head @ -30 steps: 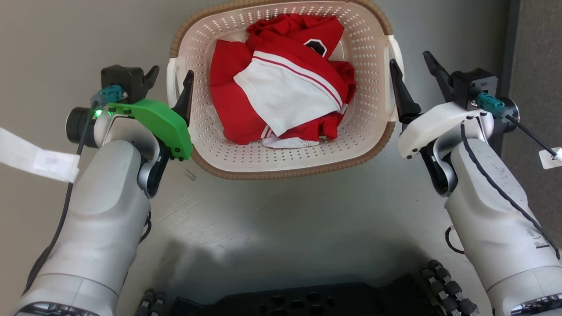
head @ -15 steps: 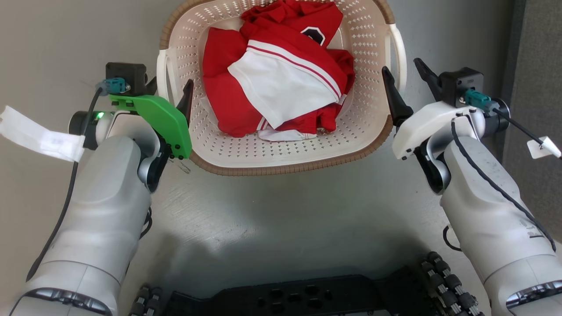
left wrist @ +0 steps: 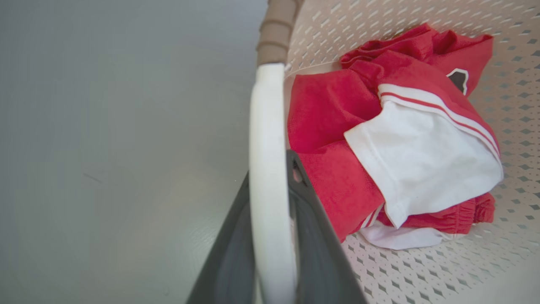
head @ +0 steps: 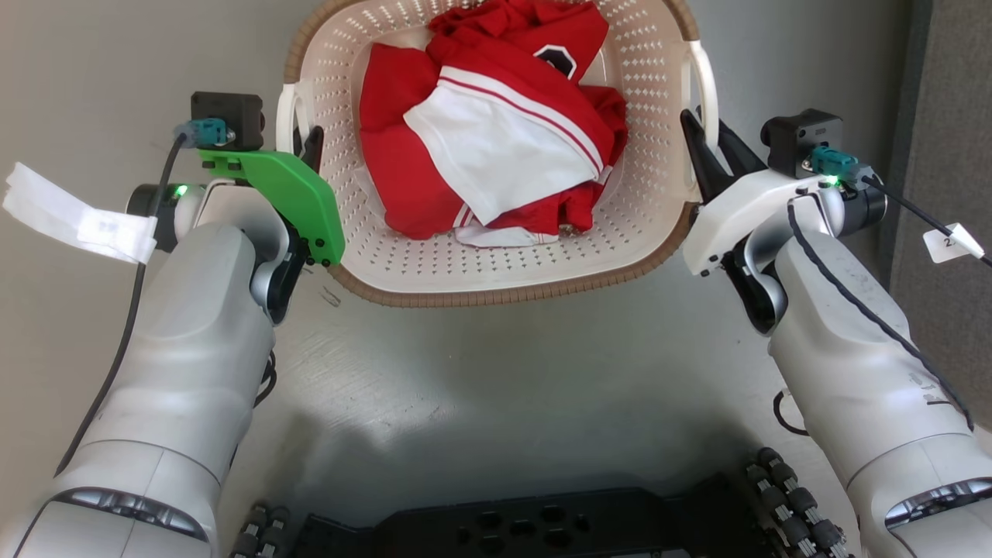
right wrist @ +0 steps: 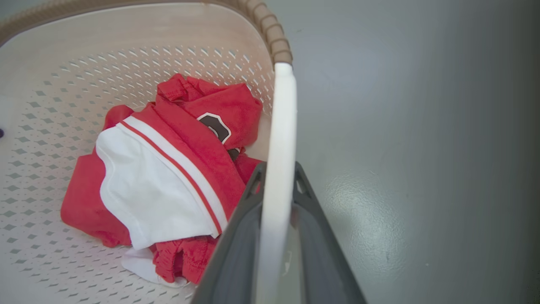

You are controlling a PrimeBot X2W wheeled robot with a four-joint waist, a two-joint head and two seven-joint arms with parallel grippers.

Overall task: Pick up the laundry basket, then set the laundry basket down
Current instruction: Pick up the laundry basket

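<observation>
Closing over the last half-second, the fingers now pinch both white handles of the basket — left gripper at 9 o'clock, right gripper at 3. Basket at 12 o'clock, between the arms — grasp apparently made, lift likely next.

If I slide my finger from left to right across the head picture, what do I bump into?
White tag → left gripper → red and white clothes inside the basket → right gripper → small tag.
</observation>
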